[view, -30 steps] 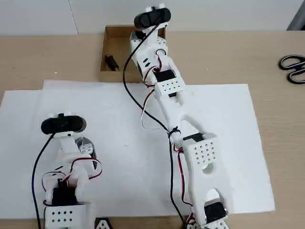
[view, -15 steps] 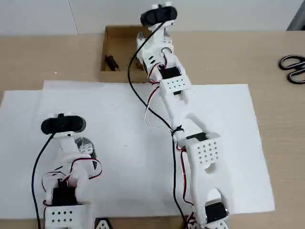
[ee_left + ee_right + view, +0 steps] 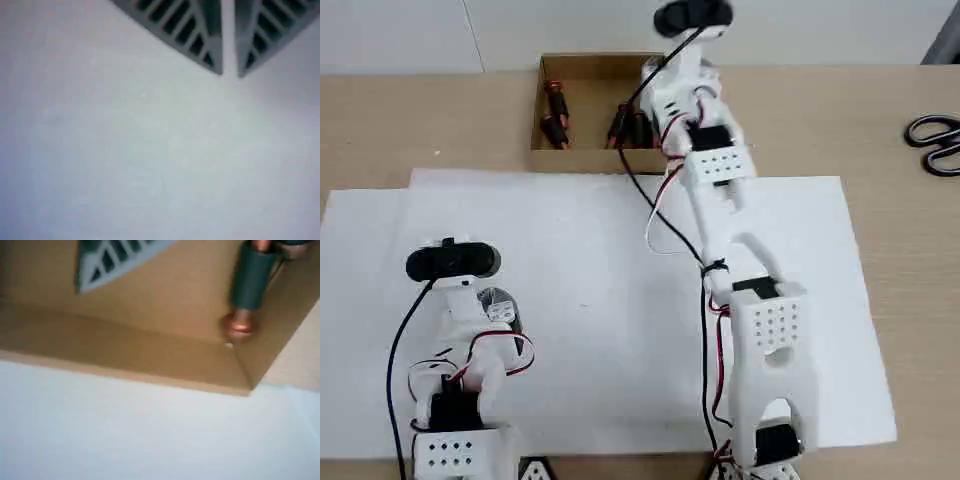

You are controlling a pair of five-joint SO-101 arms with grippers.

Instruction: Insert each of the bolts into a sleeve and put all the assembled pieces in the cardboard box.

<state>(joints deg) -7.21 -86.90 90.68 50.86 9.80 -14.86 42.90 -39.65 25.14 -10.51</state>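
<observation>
The cardboard box [image 3: 582,160] stands at the table's far edge. Inside lie several dark sleeves with copper bolts in them, two by its left wall [image 3: 555,115] and others toward the right [image 3: 625,126]. My right gripper [image 3: 656,98] hangs over the box's right part, open with nothing in it. In the right wrist view one assembled piece [image 3: 249,287] lies near a corner of the box [image 3: 125,357], beside my right gripper [image 3: 200,250]. My left gripper [image 3: 496,306] points down at the white paper near the front left; its fingertips [image 3: 212,60] stand almost together, holding nothing.
A large white paper sheet [image 3: 580,260] covers the middle of the table. Black scissors [image 3: 935,140] lie at the far right edge. The right arm stretches across the paper from the front right to the box.
The right arm swung to the right across the box, uncovering several assembled pieces inside it. The left arm has not moved.
</observation>
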